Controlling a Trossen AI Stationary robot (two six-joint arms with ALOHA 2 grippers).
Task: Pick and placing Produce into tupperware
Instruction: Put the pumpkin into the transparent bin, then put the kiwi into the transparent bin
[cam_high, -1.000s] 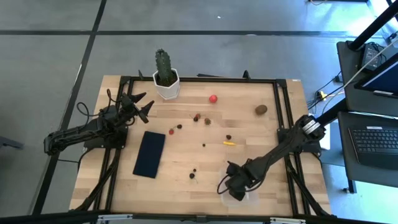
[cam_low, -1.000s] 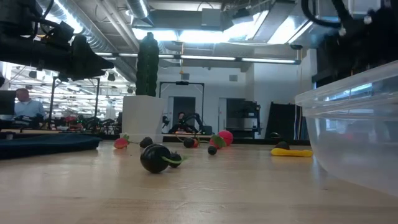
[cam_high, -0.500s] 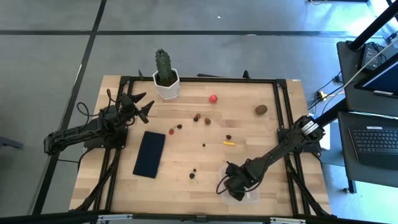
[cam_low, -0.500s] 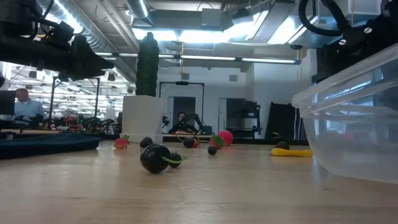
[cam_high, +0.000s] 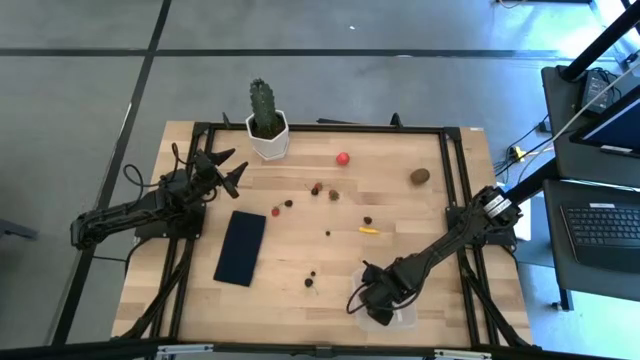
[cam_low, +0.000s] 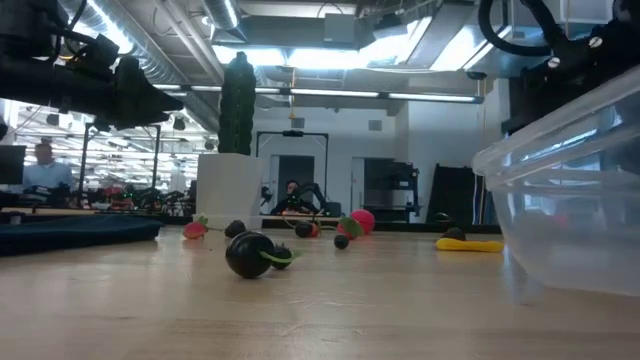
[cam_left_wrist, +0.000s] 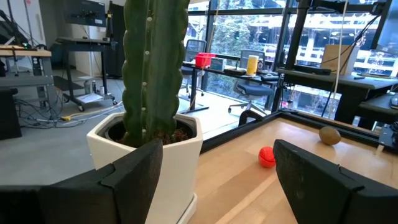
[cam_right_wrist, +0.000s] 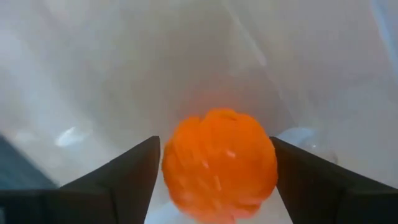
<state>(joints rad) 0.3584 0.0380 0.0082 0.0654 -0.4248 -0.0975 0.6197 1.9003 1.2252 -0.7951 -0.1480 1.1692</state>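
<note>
My right gripper (cam_high: 374, 299) reaches down into the clear tupperware (cam_high: 388, 303) near the table's front edge and is part open around the orange ball (cam_right_wrist: 219, 163). The tupperware stands tilted in the low view (cam_low: 575, 190). My left gripper (cam_high: 232, 176) is open and empty, above the table beside the cactus pot (cam_high: 267, 138). On the table lie the red ball (cam_high: 343, 158), a brown fruit (cam_high: 420, 176), the thin yellow piece (cam_high: 369, 229) and several dark bits, one near the front (cam_high: 310, 281). My right gripper has opened around the orange ball, which lies between its two fingers (cam_right_wrist: 124, 180). It comes from above, slanting, inside the tupperware. Whether the ball rests on the tupperware's floor cannot be told.
A flat dark navy rectangle (cam_high: 241, 247) lies left of the middle. The green cactus (cam_high: 262, 102) in its white pot stands at the far edge, close before my left gripper (cam_left_wrist: 217, 180). A black frame (cam_high: 452, 170) runs round the tabletop.
The tupperware has tipped a little: in the low view its rim slopes more steeply and one side of its base stands higher than before. My right gripper has stayed inside it.
</note>
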